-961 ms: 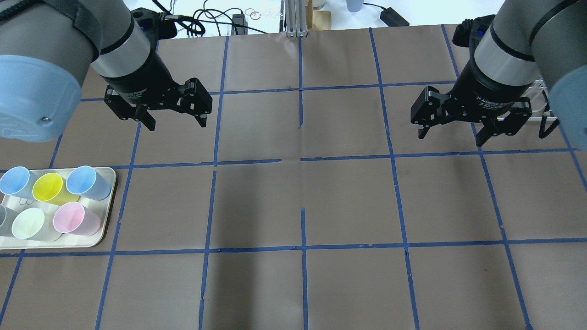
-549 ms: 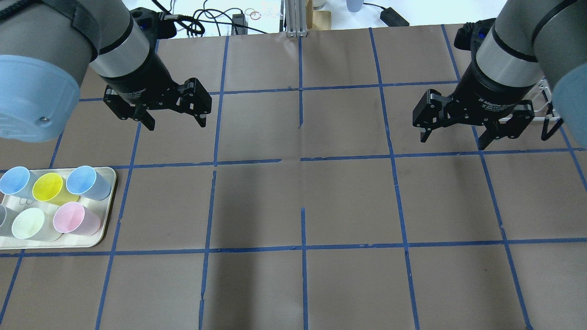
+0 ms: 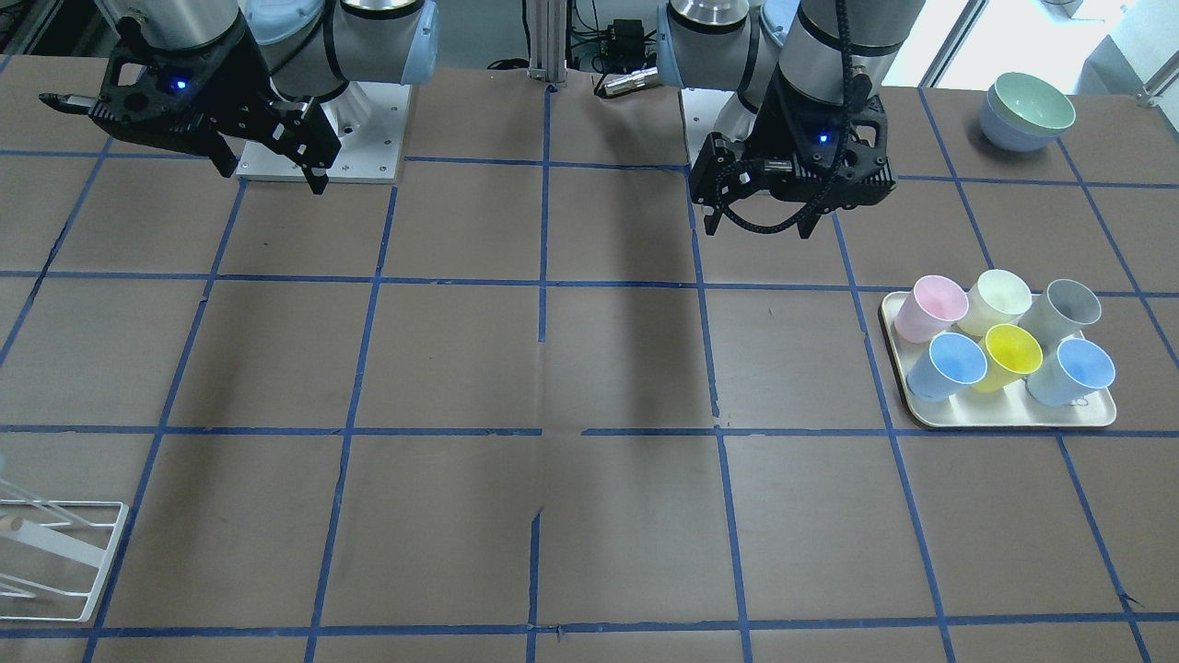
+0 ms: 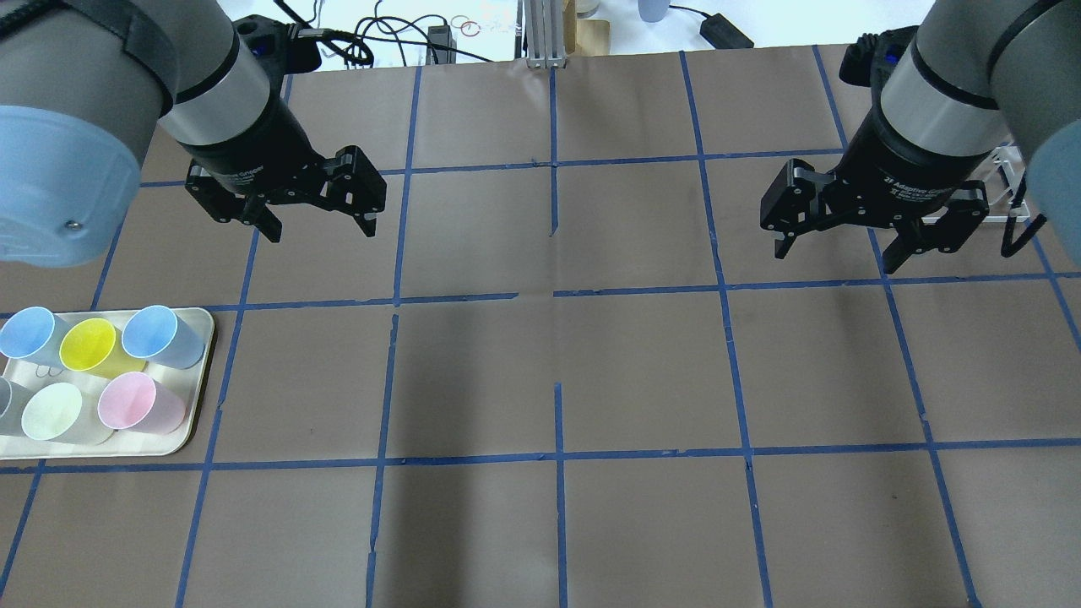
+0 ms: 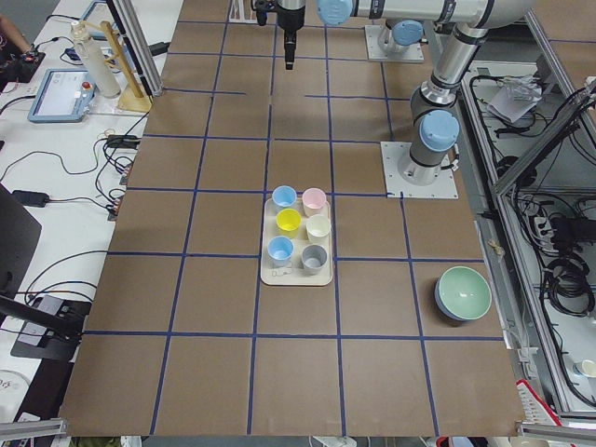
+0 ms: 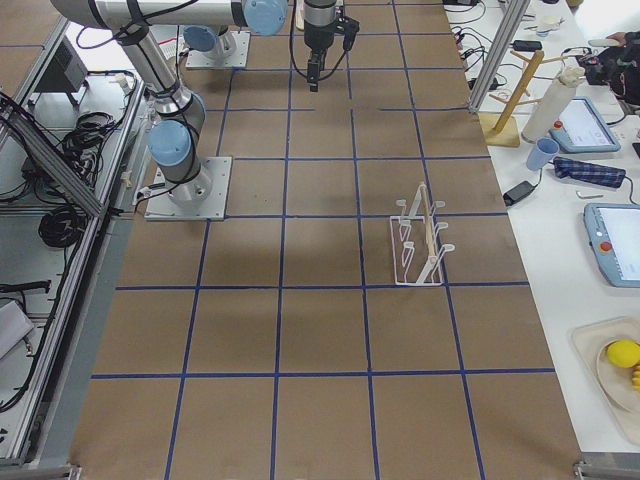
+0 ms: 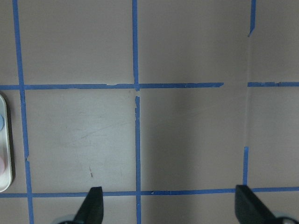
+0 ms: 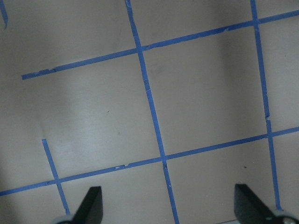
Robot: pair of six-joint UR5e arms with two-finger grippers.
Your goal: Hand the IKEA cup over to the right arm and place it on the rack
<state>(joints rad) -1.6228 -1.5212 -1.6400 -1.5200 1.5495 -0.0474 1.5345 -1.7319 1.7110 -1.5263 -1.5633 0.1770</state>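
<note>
Six cups upright on cream tray [image 3: 1013, 422] near table's left end, packed in two rows of three. IKEA cup [image 3: 1064, 308], pale grey, at tray corner nearest robot and table end; well apart from left gripper [image 4: 321, 230], off to its outer side, no contact. Hemmed in by pale cream cup [image 3: 1002, 296] alongside and light blue cup [image 3: 1073, 371] in the other row; yellow cup [image 3: 1009, 354], pink cup [image 3: 928, 307] and second blue cup [image 3: 949, 362] filling the rest. Stacked bowls [image 3: 1027, 110] beyond tray, close to robot's side. Rack [image 6: 420, 240] at opposite end of table, near right gripper [image 4: 836, 256]. Both grippers hovering above bare table, fingers spread wide, pointing down, nothing between them, touching nothing.
</note>
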